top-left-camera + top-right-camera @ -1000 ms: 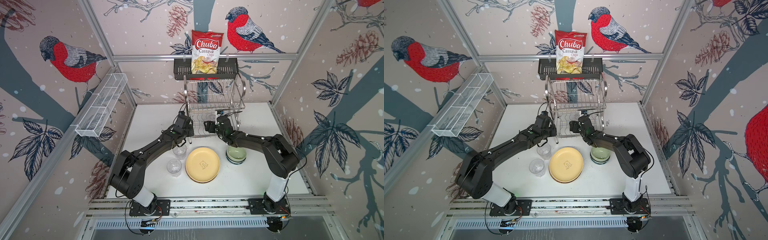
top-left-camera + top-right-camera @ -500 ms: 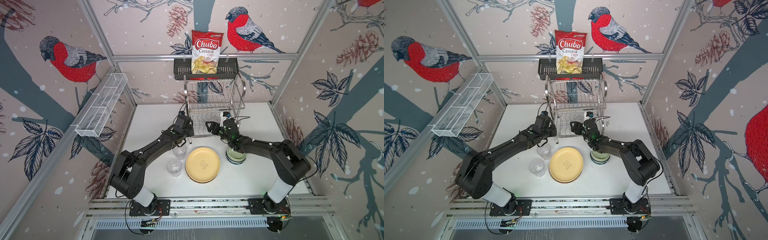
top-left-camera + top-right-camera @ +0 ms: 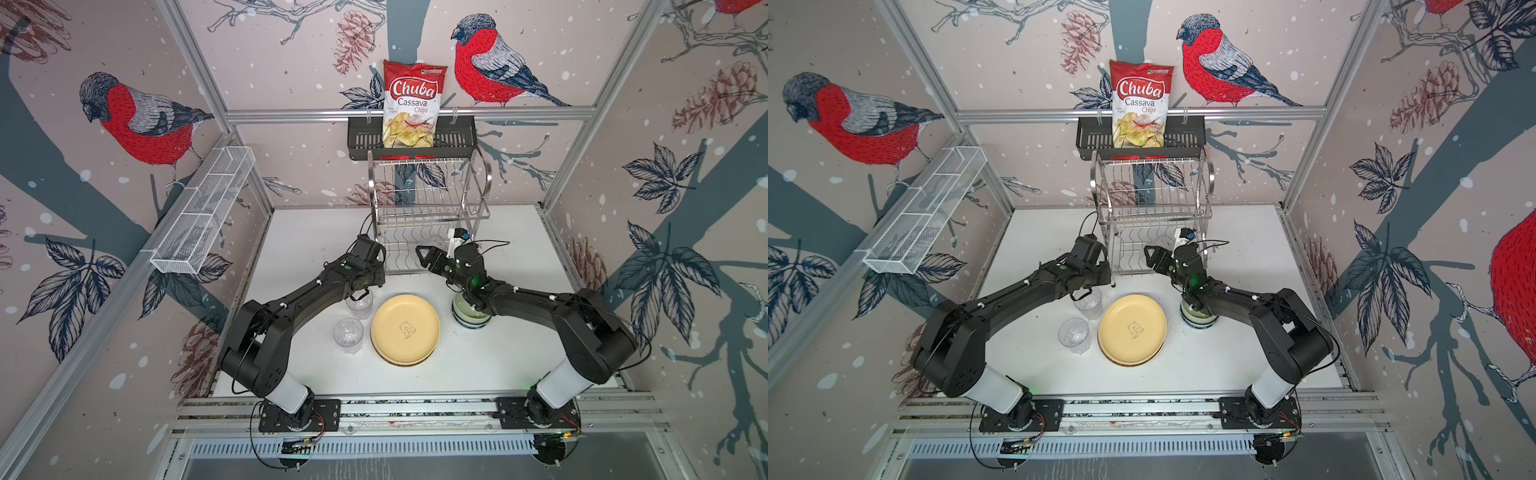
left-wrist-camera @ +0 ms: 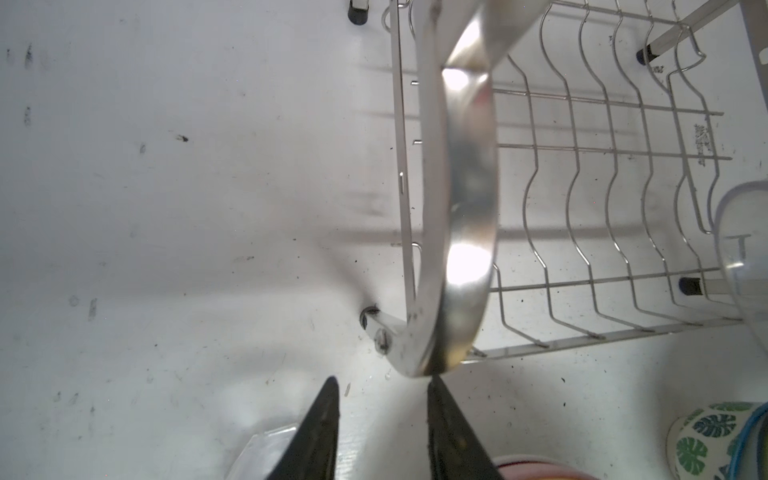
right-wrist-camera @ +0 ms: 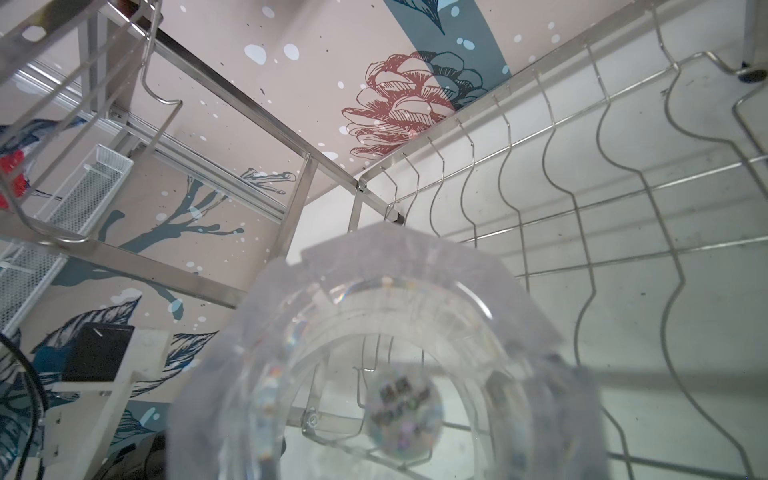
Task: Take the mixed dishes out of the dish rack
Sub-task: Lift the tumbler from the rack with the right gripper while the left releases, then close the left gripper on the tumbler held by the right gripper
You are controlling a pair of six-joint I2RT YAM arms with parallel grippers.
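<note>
Well beyond the right fingers (image 3: 427, 257), a red Chuba cassava chips bag (image 3: 411, 104) stands upright in a black slotted basket (image 3: 361, 143) on the back rail, a long white mesh tray (image 3: 203, 216) hangs far to their left, and scuffed white bench (image 4: 166, 208) lies below the left fingers (image 4: 322, 428).

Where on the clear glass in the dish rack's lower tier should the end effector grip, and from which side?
Probably around the outside, one finger on each side, coming through the open front of the dish rack. The clear glass seems to lie with its mouth toward the right end effector, and the upper tier covers it.
</note>
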